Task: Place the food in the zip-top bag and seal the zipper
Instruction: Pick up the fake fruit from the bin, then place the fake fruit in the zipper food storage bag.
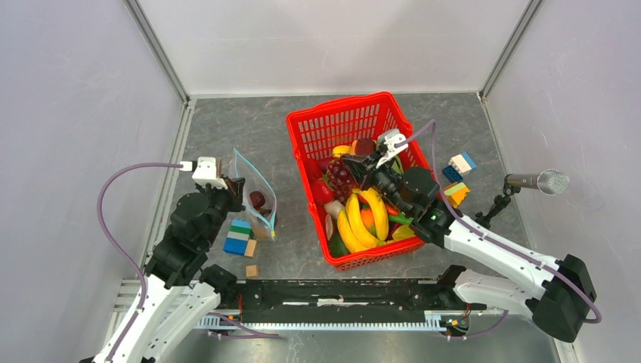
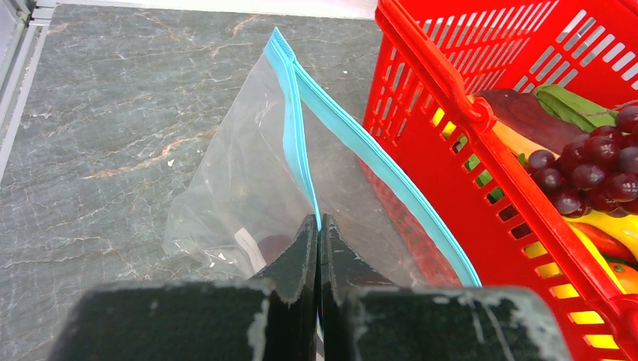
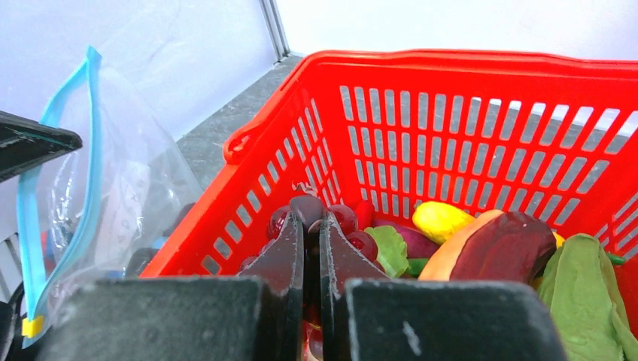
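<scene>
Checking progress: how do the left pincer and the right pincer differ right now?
The left pincer grips the zip-top bag by its blue zipper, outside the red basket; the right pincer reaches inside the basket, closed on the purple grapes. Both are shut.

1. Your top external view looks steeply down from above and behind the arm bases, far enough to hold the whole table (image 1: pixel 227 128), both arms, the red basket (image 1: pixel 340 128) and the zip-top bag (image 1: pixel 253 185).
2. Your left wrist view sits just behind the left gripper (image 2: pixel 317 223), looking along its fingers, very near the bag ahead; the basket wall lies to that gripper's right.
3. Your right wrist view sits just behind the right gripper (image 3: pixel 316 218), looking low into the basket, grapes (image 3: pixel 345 218) at its fingertips, the bag off to its left.
4. All three share bag and basket.
</scene>
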Controlling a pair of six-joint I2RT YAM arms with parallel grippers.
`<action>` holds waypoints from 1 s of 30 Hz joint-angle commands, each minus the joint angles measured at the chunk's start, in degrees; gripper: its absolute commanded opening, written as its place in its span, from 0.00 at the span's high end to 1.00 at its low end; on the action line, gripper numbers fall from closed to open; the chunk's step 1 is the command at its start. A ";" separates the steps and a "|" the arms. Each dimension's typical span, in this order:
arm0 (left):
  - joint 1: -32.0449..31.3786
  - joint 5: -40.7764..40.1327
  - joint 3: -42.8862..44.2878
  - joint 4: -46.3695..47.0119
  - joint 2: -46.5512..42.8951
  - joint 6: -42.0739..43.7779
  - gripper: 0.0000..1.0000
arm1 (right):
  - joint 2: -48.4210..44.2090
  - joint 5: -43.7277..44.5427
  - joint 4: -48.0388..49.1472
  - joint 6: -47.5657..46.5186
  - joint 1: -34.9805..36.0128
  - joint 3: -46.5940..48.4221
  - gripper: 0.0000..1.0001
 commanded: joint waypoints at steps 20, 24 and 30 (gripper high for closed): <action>2.37 3.77 -0.05 2.63 1.84 -1.64 0.98 | 2.97 -11.24 -4.44 4.11 -0.11 24.16 1.00; 3.32 4.72 0.24 2.27 3.01 -1.91 0.98 | 6.75 -14.61 -5.10 4.75 0.55 29.52 1.00; 4.95 6.99 1.08 1.51 5.06 -2.16 0.98 | 12.29 -13.26 -5.59 4.58 4.14 35.01 1.00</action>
